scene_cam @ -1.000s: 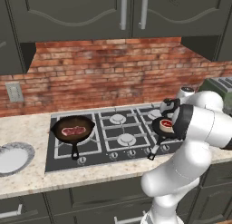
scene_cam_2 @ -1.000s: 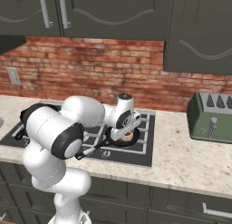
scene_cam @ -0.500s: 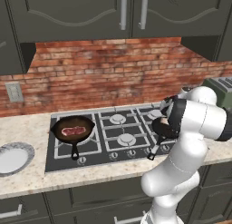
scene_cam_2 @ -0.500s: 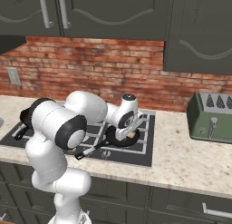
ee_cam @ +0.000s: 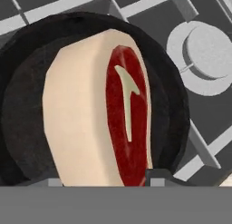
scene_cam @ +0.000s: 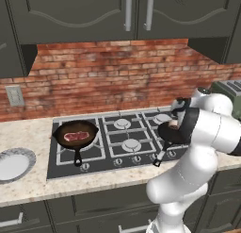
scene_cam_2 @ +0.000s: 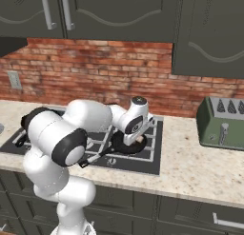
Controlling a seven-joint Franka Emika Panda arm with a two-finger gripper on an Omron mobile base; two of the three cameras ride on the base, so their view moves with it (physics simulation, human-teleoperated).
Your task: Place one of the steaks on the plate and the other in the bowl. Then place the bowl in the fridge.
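Note:
One steak (ee_cam: pixel 122 128), red with a broad pale fat rim, is held tipped up on its edge just above a black frying pan (ee_cam: pixel 172 105) on the right of the hob. My gripper (ee_cam: pixel 102 177) reaches down over that pan (scene_cam: pixel 170 133), and its dark fingertips (ee_cam: pixel 158 175) press against the steak's two long sides. From the right base view the gripper (scene_cam_2: pixel 139 140) sits low over the pan (scene_cam_2: pixel 125 147). The other steak (scene_cam: pixel 75 135) rests in a second black pan (scene_cam: pixel 75 131) on the hob's left. The pale plate (scene_cam: pixel 14 165) sits on the counter at far left. The bowl and the fridge are out of view.
The hob (scene_cam: pixel 124 137) has raised grey grates and burner caps (ee_cam: pixel 206 48) close to the pan. A green toaster (scene_cam_2: pixel 223 123) stands on the counter to the right. A brick wall and dark cabinets (scene_cam: pixel 117 15) rise behind.
The hand has risen a little and moved to the right over the right pan, and its jaws have closed in from wide open onto the steak. The left pan and the plate have stayed put.

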